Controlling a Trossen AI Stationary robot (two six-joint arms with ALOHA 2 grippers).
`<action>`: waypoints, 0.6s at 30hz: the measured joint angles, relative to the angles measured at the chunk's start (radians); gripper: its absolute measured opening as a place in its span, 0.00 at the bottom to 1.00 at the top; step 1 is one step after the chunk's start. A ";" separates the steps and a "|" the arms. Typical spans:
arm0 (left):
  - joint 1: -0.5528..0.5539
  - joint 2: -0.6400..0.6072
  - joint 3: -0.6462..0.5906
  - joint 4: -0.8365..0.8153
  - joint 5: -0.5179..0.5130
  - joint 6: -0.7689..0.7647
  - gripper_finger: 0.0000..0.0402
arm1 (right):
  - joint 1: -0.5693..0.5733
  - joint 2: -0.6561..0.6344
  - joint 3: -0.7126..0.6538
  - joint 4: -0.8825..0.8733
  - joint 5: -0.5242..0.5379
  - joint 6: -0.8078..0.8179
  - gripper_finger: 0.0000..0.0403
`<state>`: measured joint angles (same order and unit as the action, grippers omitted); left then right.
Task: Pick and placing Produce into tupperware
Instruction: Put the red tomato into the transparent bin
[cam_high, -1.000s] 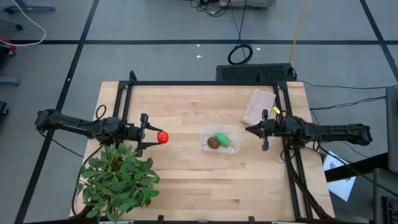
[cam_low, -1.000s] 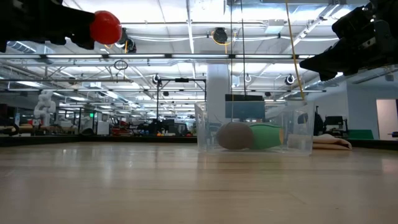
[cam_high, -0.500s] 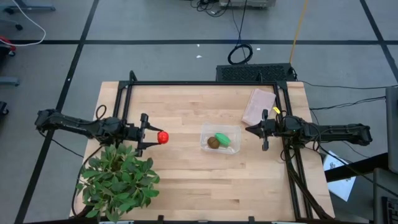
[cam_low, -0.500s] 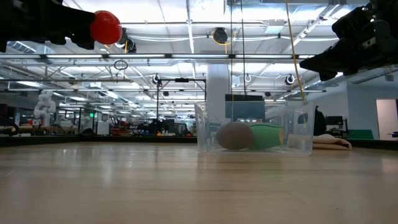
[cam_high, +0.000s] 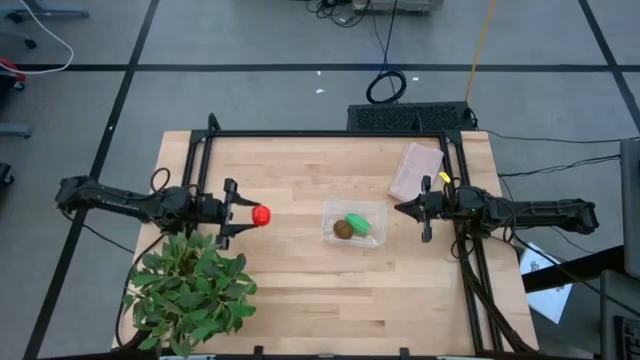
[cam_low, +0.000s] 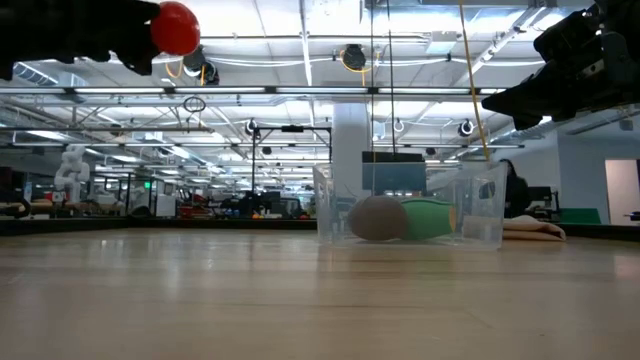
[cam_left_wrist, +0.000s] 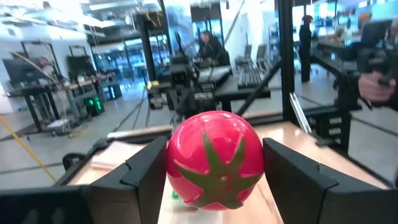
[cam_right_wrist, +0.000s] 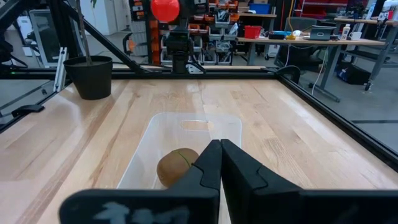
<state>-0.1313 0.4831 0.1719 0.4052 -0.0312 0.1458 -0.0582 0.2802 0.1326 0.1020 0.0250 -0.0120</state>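
Grey tiled floor is surrounding the wooden bench, ceiling strip lights are glowing over cluttered workstations behind.

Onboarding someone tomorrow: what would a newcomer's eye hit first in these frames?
First, the small red tomato-like ball, held well above the wooden table by the left gripper, left of centre. Next, the small clear plastic container near the middle, with a fuzzy brown oval and a bright green oblong piece inside. The right gripper waits shut beside it.

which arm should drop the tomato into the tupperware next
The left. Its gripper already has the tomato between its fingers, held above the table beside the tupperware. The right gripper is shut and empty on the far side.
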 joint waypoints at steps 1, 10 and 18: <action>0.005 0.002 0.000 0.019 0.001 0.000 0.57 | 0.000 0.000 0.000 0.000 0.000 0.000 0.00; 0.084 0.114 0.127 0.058 0.070 0.038 0.57 | 0.000 0.000 0.000 0.004 0.000 0.000 0.00; 0.169 0.308 0.336 0.007 0.149 0.031 0.57 | 0.000 0.000 0.000 0.006 0.000 -0.002 0.00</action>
<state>0.0381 0.7915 0.5076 0.4124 0.1176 0.1767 -0.0586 0.2800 0.1326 0.1081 0.0250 -0.0141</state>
